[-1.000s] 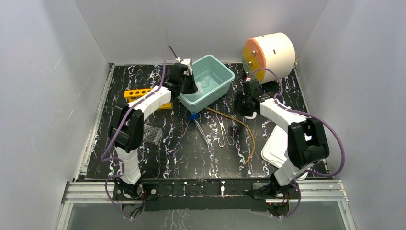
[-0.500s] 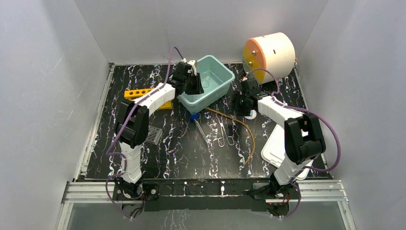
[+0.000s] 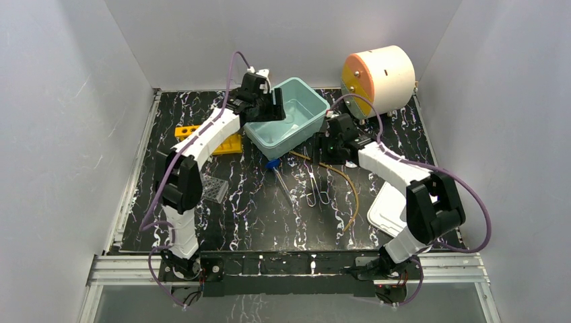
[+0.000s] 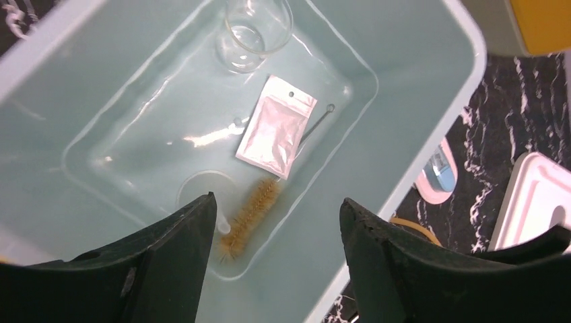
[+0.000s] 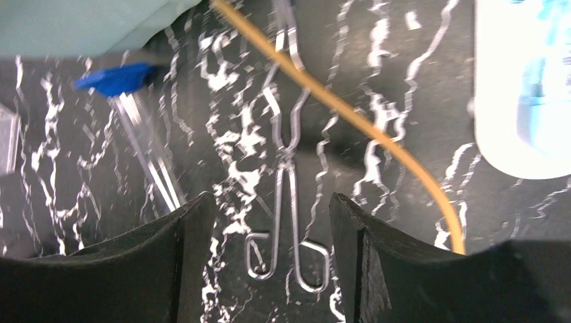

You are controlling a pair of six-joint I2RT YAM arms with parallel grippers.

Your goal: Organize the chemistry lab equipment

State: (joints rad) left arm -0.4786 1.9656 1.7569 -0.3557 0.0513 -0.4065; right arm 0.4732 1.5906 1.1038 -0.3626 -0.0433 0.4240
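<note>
Top external: left gripper point(image 3: 273, 108) over the left part of the bin point(image 3: 296, 134); right gripper point(image 3: 324, 145) low over the table point(image 3: 256, 208), just right of the bin's near corner. Rack point(image 3: 185, 129) on the table left of the bin, partly hidden behind the left arm. Between the arms: tube point(image 3: 273, 163) with blue cap, clips point(image 3: 316, 190), and tubing point(image 3: 347, 182) curving from near the bin toward the front edge. Tray point(image 3: 389, 205) beside the right arm, drum point(image 3: 380, 74) in the far right corner

Left wrist: fingers spread wide, released, nothing between them. Looks at a slant into the bin. Dish point(image 4: 258, 30) at the far end of the bin floor, card point(image 4: 277, 134) lying flat mid-floor, brush point(image 4: 250, 215) just beside the card, wire stem passing under it

Right wrist: fingers apart, empty, hovering above the clips and not touching them. Tubing crossing the narrow end of the clips on a slant. Tube lying to the left, cap toward the bin. White holder with a blue item at the right, well apart from the clips
</note>
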